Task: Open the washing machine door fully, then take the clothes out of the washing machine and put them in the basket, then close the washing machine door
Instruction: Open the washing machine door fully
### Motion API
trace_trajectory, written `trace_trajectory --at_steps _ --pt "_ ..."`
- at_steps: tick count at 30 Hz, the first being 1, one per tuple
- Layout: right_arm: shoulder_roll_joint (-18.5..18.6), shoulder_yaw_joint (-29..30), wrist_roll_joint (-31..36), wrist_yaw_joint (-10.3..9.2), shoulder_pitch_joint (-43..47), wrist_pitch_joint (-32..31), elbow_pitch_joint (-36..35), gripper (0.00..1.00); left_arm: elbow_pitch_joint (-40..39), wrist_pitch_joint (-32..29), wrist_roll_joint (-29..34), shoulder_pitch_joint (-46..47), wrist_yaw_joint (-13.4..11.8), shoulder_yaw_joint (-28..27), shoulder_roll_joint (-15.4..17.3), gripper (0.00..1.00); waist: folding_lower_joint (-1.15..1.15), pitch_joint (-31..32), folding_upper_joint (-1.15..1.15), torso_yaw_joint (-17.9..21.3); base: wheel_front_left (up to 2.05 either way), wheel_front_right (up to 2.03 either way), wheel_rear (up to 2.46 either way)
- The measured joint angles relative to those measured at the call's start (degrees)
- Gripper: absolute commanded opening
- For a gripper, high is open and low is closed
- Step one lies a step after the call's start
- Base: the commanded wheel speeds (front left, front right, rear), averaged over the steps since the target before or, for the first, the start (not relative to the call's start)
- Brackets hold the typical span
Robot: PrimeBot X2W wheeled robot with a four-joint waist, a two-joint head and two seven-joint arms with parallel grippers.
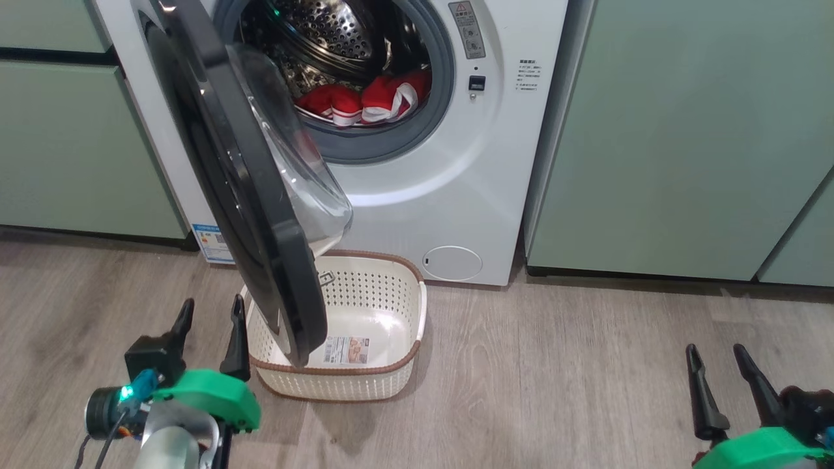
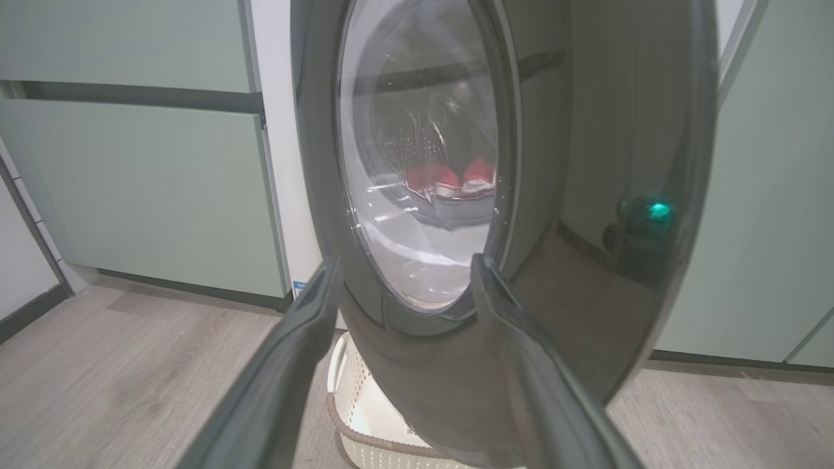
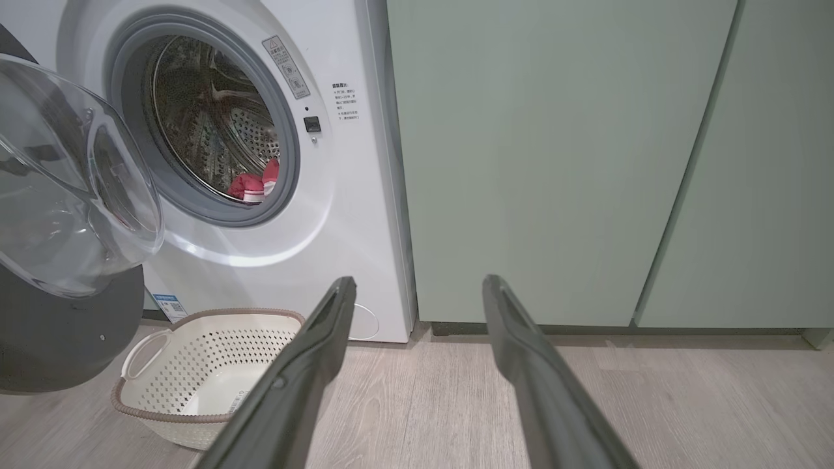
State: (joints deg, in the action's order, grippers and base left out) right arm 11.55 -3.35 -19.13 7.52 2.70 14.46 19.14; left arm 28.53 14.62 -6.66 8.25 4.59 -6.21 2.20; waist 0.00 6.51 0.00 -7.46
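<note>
1. The washing machine [image 1: 417,215] stands between pale green cabinets [image 1: 684,130], and its round opening faces you.
2. The washing machine door [image 1: 241,195] hangs from the machine's left side and is swung out toward you. It is nearly edge-on in the head view, with the long axis upright. The glass bowl bulges to the right, back toward the opening. The door's lower edge hangs over the left part of the basket.
3. The basket [image 1: 422,306] sits on the floor [image 1: 554,391] just in front of the machine, below the opening. It is upright with its mouth up and nothing inside it.
4. The left gripper [image 1: 214,303] is low in front of the machine's left side, just beside the door's lower rim. Its jaws are wide and hold nothing, and they point at the door's glossy outer face.
5. The right gripper [image 1: 715,350] is well out from the machine's right side, over the floor. Its jaws are wide and empty too.
6. The clothes [image 1: 365,101] lie inside the drum at the front lip of the opening. The red bundle stretches from side to side, well apart from both sets of jaws.
</note>
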Motion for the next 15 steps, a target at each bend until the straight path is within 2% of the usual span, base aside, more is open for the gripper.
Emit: trace_trajectory --at_steps 8,9,11,15 --pt "-0.51 0.32 0.01 0.0 0.07 0.0 -0.15 1.0 0.0 0.0 -0.01 -0.01 0.0 0.27 0.0 1.0 0.0 -0.09 0.0 0.04 0.0 0.0 0.0" --pt "-0.51 0.35 0.01 0.0 0.07 0.0 -0.15 1.0 0.0 0.0 -0.01 -0.01 0.0 0.32 0.0 0.9 0.0 -0.12 0.0 0.04 0.0 0.0 0.0" --pt "-0.51 0.37 0.01 0.0 0.07 0.0 -0.15 1.0 -0.01 0.0 -0.08 -0.01 0.0 0.34 0.0 0.0 0.0 -0.17 0.0 0.03 0.0 0.0 0.0" --pt "-0.54 0.37 0.01 0.0 0.07 0.0 -0.15 1.0 -1.16 0.0 -1.79 -0.01 -0.08 -0.43 -0.02 0.0 0.0 -0.27 0.0 0.03 0.0 0.0 0.0"
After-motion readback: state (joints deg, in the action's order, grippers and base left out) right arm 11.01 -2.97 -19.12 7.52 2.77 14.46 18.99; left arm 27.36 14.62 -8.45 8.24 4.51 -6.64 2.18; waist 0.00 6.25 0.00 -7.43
